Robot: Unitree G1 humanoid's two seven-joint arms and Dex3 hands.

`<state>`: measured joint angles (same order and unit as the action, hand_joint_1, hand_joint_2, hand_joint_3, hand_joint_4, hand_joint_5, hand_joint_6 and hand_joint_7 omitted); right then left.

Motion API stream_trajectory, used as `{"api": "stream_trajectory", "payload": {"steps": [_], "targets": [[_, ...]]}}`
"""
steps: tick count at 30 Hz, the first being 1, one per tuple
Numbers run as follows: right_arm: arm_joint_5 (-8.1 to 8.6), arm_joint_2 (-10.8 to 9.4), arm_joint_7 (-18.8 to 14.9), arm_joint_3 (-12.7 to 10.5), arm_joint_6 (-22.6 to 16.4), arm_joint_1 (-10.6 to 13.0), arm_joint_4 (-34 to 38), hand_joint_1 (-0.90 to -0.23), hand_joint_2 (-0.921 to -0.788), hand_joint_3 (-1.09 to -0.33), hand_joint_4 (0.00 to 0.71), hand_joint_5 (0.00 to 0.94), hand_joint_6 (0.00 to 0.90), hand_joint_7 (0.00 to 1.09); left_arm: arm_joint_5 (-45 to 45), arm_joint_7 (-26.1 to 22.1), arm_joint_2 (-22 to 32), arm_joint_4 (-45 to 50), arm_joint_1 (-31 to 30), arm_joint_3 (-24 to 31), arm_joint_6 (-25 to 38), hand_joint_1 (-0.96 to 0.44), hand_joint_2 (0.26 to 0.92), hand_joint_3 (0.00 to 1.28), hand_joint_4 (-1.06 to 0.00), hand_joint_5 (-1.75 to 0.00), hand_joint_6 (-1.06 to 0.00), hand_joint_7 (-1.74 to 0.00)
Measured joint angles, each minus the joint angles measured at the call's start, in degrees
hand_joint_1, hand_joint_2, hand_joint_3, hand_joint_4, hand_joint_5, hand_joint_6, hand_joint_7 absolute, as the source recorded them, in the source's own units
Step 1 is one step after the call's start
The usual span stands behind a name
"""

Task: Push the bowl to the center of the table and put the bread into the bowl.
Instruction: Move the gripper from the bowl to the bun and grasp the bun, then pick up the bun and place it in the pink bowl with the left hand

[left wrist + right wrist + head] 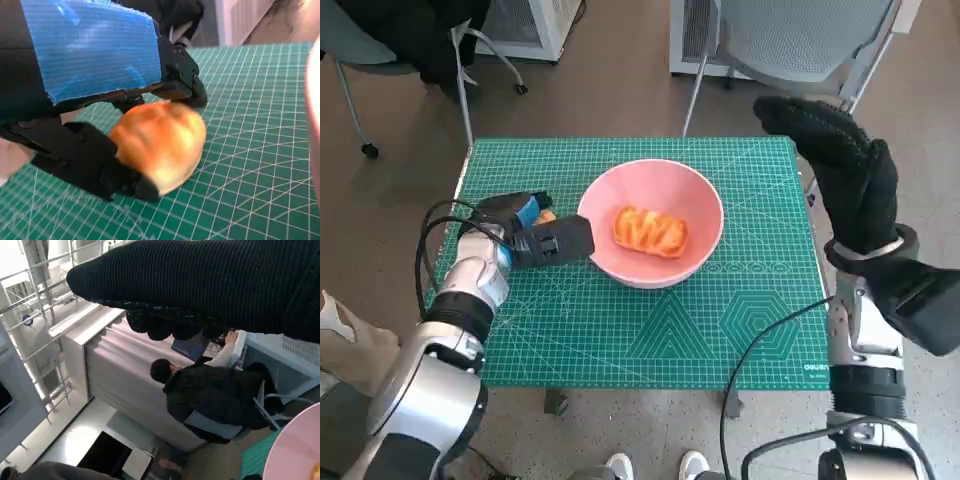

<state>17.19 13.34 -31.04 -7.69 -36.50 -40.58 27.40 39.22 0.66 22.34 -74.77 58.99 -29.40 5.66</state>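
A pink bowl point(702, 197) stands near the middle of the green cutting mat point(620, 340), with a glazed oblong bread point(649, 231) lying inside it. Just left of the bowl my left hand point(525, 225) rests low on the mat. In the left wrist view its black fingers point(85, 160) close round a second, round golden bun point(160, 142), which touches the mat; only a sliver of that bun point(547, 215) shows from the head. My right hand point(845, 165) is raised above the table's far right edge, fingers stretched out and holding nothing.
Chair legs point(695, 90) and a white cabinet stand beyond the table's far edge. Someone's feet point(650, 466) show at the near edge. A seated person point(210, 395) appears in the right wrist view, beside the bowl's rim point(295, 450).
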Motion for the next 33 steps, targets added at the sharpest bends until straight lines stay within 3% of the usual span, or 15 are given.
{"api": "stream_trajectory", "payload": {"steps": [3, 9, 19, 28, 33], "targets": [[-0.37, 0.0, 0.1, 0.0, 0.0, 0.0, 0.0, -0.709, -0.921, -0.799, 0.147, 0.003, -0.001, 0.47, 0.0, -0.2, 0.3, 0.1, 0.0, 0.0, -0.1, 0.0, 0.843, 0.21, -0.66, -1.28, -0.65, -1.08], [-0.69, 0.0, 0.3, 0.0, 0.0, 0.0, 0.0, -0.707, -0.921, -0.802, 0.147, 0.003, -0.001, 0.47, -1.2, -0.3, 1.4, 0.8, -0.1, 1.0, -0.6, 0.0, 0.91, 0.08, -0.68, -1.29, -0.66, -1.02], [-0.71, 0.0, 0.3, 0.2, 0.2, 0.0, -0.2, -0.707, -0.921, -0.803, 0.147, 0.002, -0.001, 0.47, -2.3, 2.5, 5.0, 7.5, -0.7, 4.1, -2.1, 0.0, 0.907, 0.05, -0.72, -1.28, -0.71, -0.93], [-0.63, -0.1, 0.3, 0.2, 0.3, -0.1, -0.2, -0.707, -0.921, -0.806, 0.147, 0.002, -0.001, 0.47, -3.8, 2.0, 8.4, 26.4, -3.1, 9.3, 1.0, 0.0, 0.898, 0.03, -0.78, -1.18, -0.73, -0.94], [-0.57, -0.2, 0.3, 0.2, 0.3, -0.1, -0.2, -0.707, -0.921, -0.808, 0.147, 0.002, -0.001, 0.47, -3.7, 1.2, 9.2, 37.3, -4.8, 12.0, 3.0, 0.0, 0.888, 0.03, -0.83, -1.04, -0.72, -1.04]]}}
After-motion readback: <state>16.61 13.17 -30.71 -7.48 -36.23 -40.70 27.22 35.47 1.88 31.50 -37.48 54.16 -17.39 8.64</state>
